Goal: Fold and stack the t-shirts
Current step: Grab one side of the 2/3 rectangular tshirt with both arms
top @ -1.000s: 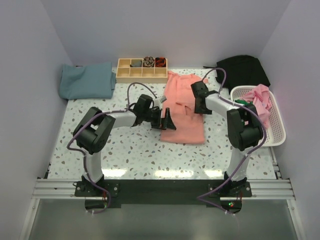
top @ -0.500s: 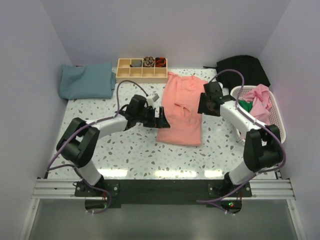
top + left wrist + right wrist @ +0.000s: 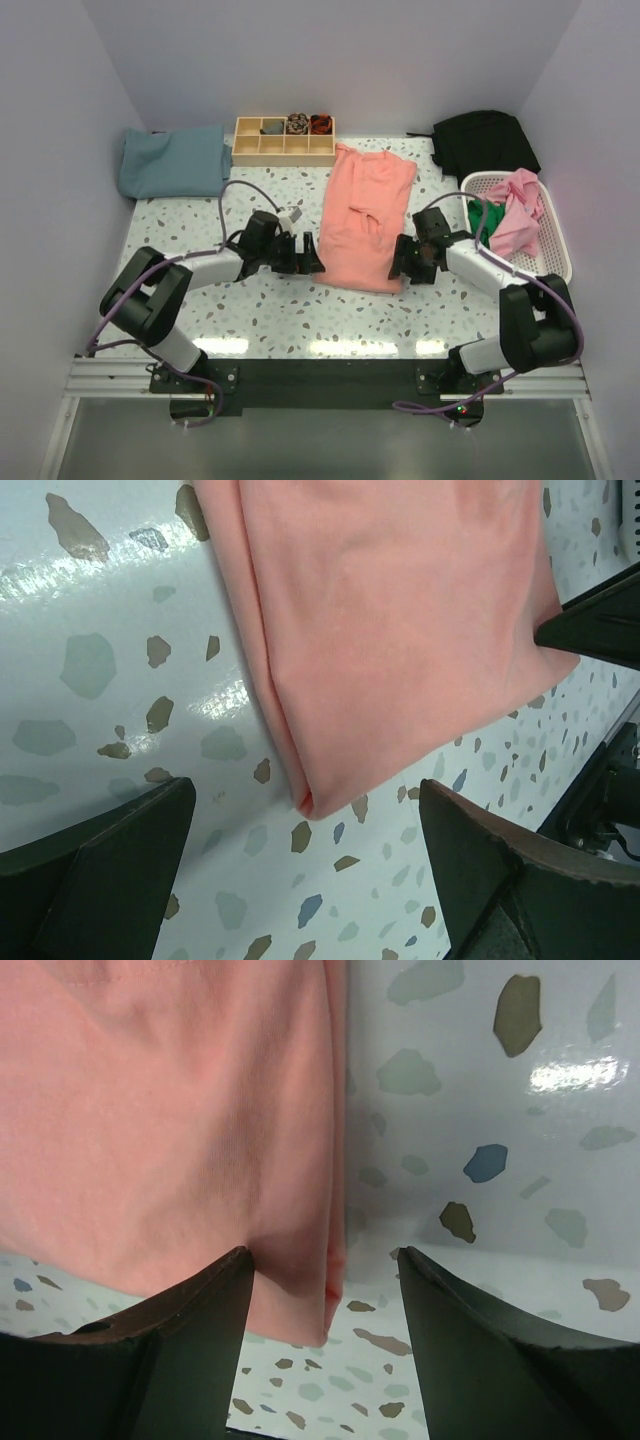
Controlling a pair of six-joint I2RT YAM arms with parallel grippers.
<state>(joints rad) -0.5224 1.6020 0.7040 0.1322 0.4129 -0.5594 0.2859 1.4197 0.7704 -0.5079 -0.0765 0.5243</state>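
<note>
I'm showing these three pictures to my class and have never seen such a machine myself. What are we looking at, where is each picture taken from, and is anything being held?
These are two robot arms bolted at the near edge of a speckled table. The wide picture comes from a fixed camera above and behind them; the two close-ups come from a camera on each wrist, looking past that arm's own claw. On the table lies a folded pink t-shirt. At the back are a folded teal cloth, a wooden tray and a black cloth; a white basket of clothes sits on the right. The left claw and right claw are open at the shirt's two near corners. Nothing is held.
</note>
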